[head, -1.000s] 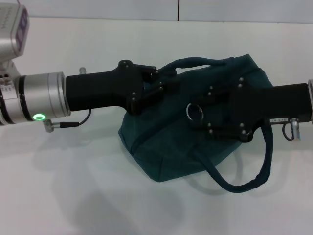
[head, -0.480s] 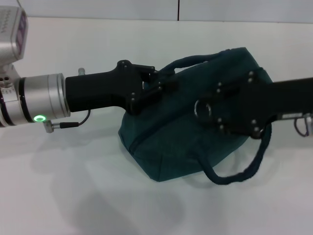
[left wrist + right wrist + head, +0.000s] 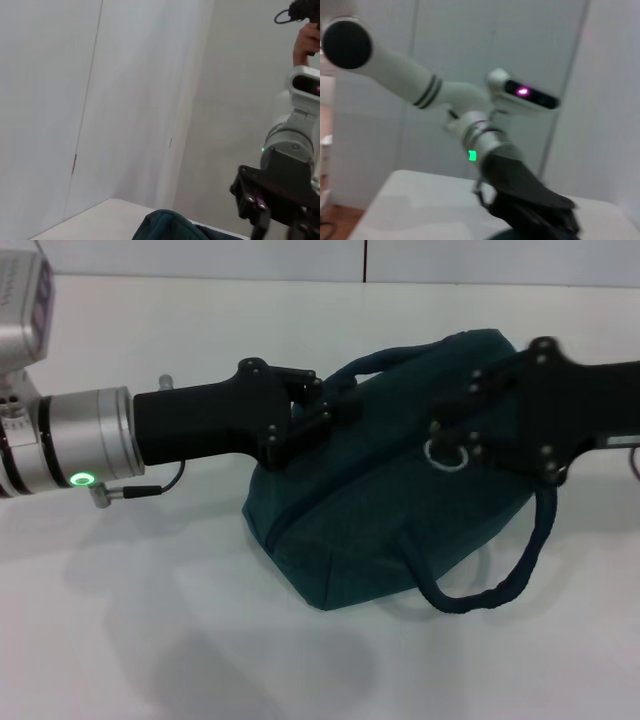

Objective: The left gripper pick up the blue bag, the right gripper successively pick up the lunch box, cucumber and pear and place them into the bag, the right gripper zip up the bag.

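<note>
Right pincer (image 3: 445,445) closing on ring pull (image 3: 446,455) | left pincer (image 3: 335,405) clamps handle of blue bag (image 3: 350,530) | advice: pull along zipper, bag taut

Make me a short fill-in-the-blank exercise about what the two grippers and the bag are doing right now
1. The left gripper is shut on a looped ____ of the blue bag.
2. The right gripper sits at the bag's metal ____ pull.
3. The bag's other handle hangs loose over the ____ table.
4. The left wrist bears a glowing ____ light.

Missing words: handle; ring; white; green
</note>
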Tool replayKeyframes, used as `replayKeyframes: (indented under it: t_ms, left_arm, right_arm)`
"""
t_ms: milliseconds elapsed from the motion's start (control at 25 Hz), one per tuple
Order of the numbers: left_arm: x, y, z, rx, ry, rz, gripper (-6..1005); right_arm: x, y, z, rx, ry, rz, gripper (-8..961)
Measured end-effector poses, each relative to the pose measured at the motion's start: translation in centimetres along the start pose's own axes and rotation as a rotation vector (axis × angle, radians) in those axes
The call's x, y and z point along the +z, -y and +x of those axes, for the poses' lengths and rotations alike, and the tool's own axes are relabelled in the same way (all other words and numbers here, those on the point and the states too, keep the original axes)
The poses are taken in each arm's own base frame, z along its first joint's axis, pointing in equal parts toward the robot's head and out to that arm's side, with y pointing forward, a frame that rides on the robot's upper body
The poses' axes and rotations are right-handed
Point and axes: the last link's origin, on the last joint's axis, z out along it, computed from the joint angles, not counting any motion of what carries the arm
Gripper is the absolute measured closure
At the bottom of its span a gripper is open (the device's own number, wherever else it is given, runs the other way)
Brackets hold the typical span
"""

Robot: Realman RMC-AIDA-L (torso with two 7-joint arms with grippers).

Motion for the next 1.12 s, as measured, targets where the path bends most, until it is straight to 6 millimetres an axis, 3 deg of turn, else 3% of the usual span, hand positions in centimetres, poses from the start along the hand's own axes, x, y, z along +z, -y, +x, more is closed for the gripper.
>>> replayKeyframes:
  t_ms: [160,600,840,920,1120]
  left_arm:
    - [0.1,0.0,0.1,0.002,-0.003,0.000,881]
    - [0.3,0.6,0.2,0.011,0.006,0.028,880]
    - [0.4,1.0,0.2,0.058,0.010,0.050,880]
    - [0.5,1.0,0.3,0.061,0.004,0.052,880]
    - [0.5,1.1,0.0,0.063,0.003,0.056,879]
  right_arm:
    - [-1.1,0.0,0.8,0.011,0.007,0.053,799]
    - [-0.7,-0.6,1.1,-0.070,-0.024,0.022,786]
    - [-1.3,-1.2,2.3,-0.081,0.035,0.078,573]
    - [-1.0,-1.2,2.6,-0.076,0.024,0.073,341]
    - [0.1,-1.4,3.1,-0.073,-0.004,0.049,334]
